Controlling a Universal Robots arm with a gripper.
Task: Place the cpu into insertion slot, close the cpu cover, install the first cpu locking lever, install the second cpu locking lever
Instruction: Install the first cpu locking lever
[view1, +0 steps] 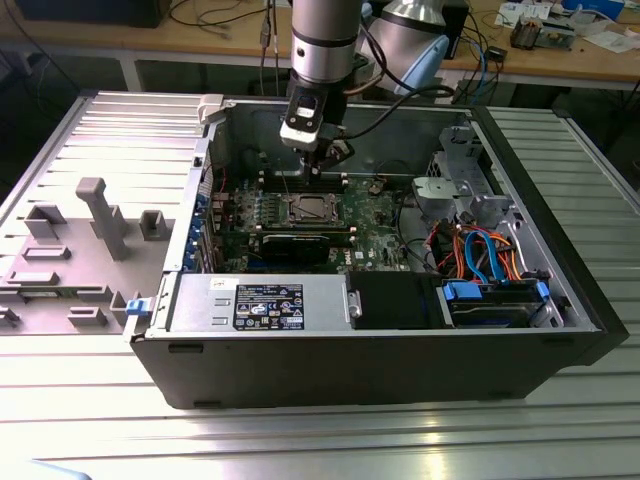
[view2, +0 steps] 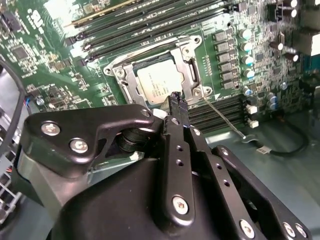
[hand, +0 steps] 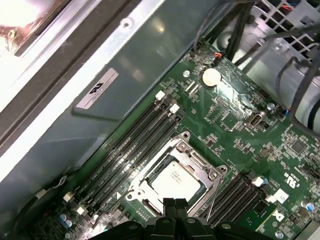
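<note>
The cpu (view2: 159, 84) lies flat in the insertion slot (view1: 308, 209) of the green motherboard, silver top up. It appears again in the first wrist view, cpu (hand: 176, 181). The cpu cover (view2: 189, 70) lies down around it as a silver frame, cover (hand: 202, 170). A thin wire locking lever (view2: 225, 118) sticks out free from one corner of the socket. My gripper (view2: 176, 97) hovers just above the chip's edge, shut, with nothing between its fingers. From outside, the gripper (view1: 322, 152) hangs over the board behind the socket.
Long black memory slots (hand: 125, 150) run on both sides of the socket. The computer case's metal wall (hand: 115, 90) stands close behind them. A power supply (view1: 262, 303), a drive cage (view1: 455, 160) and coloured cables (view1: 480, 250) fill the case's front and the exterior view's right.
</note>
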